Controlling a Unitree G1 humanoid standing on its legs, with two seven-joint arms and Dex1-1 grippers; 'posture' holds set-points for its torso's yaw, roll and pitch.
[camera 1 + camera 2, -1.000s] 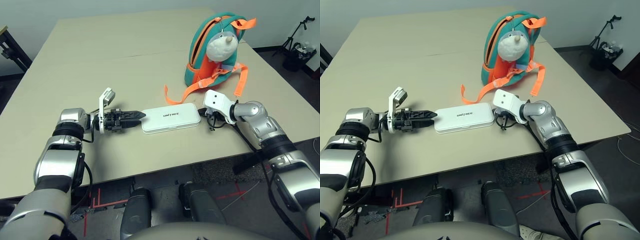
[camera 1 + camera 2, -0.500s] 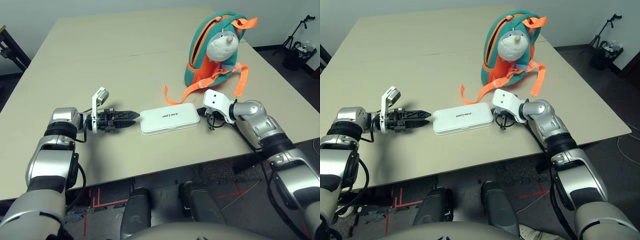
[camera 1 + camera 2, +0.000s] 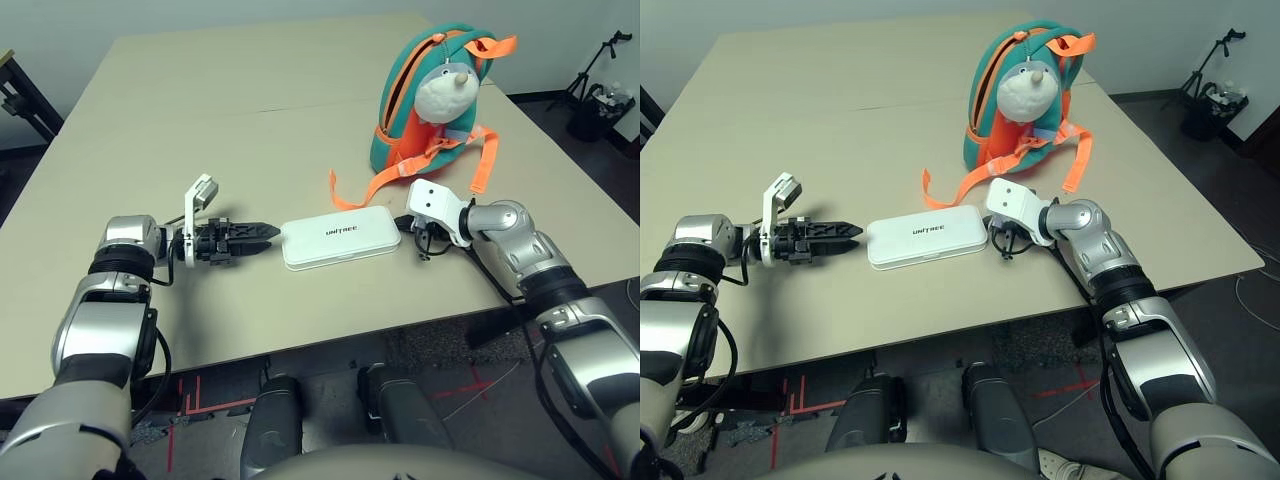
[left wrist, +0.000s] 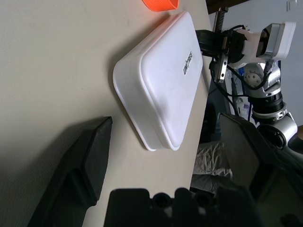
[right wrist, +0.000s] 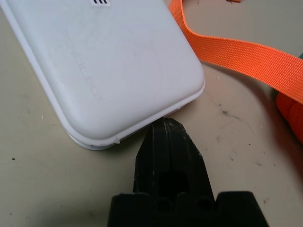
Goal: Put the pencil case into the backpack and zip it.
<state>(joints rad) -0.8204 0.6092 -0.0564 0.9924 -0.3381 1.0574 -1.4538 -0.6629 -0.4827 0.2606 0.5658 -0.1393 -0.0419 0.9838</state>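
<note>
Pencil case point(image 3: 338, 236) flat on the bench point(image 3: 200, 110), backpack point(image 3: 425, 95) at one o'clock, close by. Looks stiff, light and smooth, likely slippery; best pinched across the short ends. Left tool point(image 3: 268, 234) spread apart at nine o'clock, just beside. Right tool point(image 5: 165, 135) pressed together, tip touching the three o'clock end. Backpack opening hard to make out.
</note>
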